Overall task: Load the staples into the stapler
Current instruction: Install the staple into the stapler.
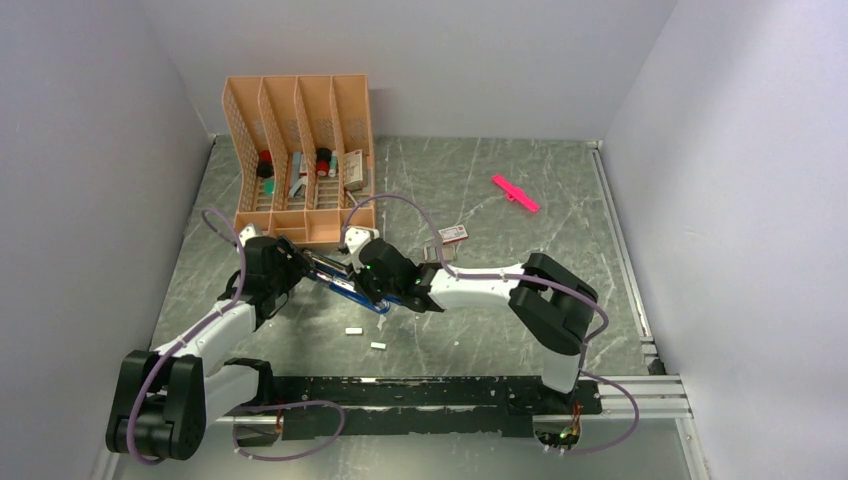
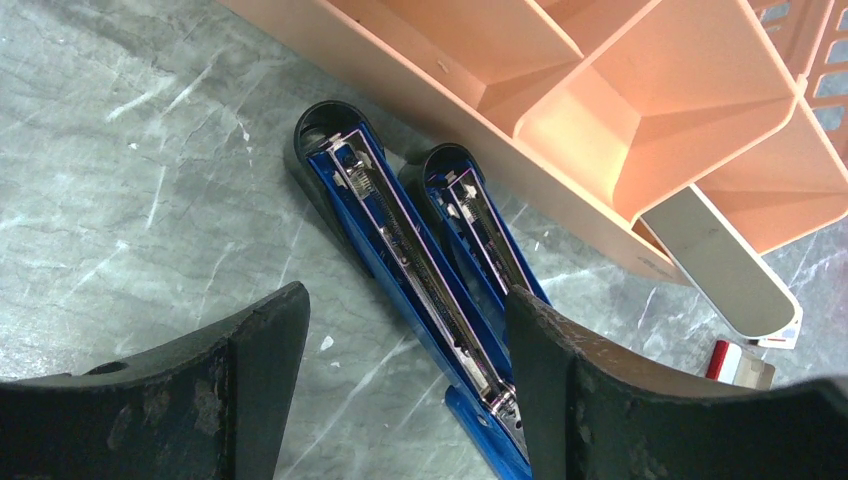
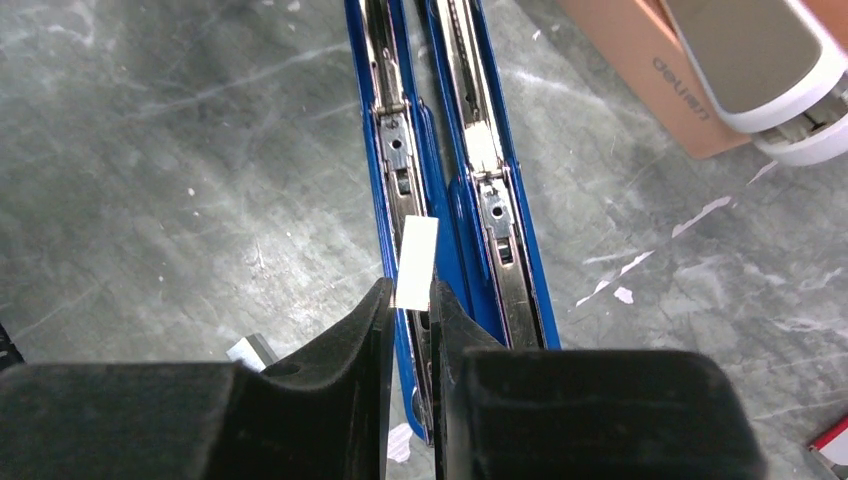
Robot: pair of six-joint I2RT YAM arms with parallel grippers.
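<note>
In the right wrist view, the right gripper pinches a short strip of staples at mid-frame. The strip's upper end lies over one of two opened blue staplers, which run side by side to the top edge. The left gripper is spread wide, straddling one stapler. In the top view, two loose strips lie on the table below the staplers, left of centre

Soft, even overhead light; shadows faint. Mild sheen on grey marbled tabletop. Top view slightly soft, grainy.
</note>
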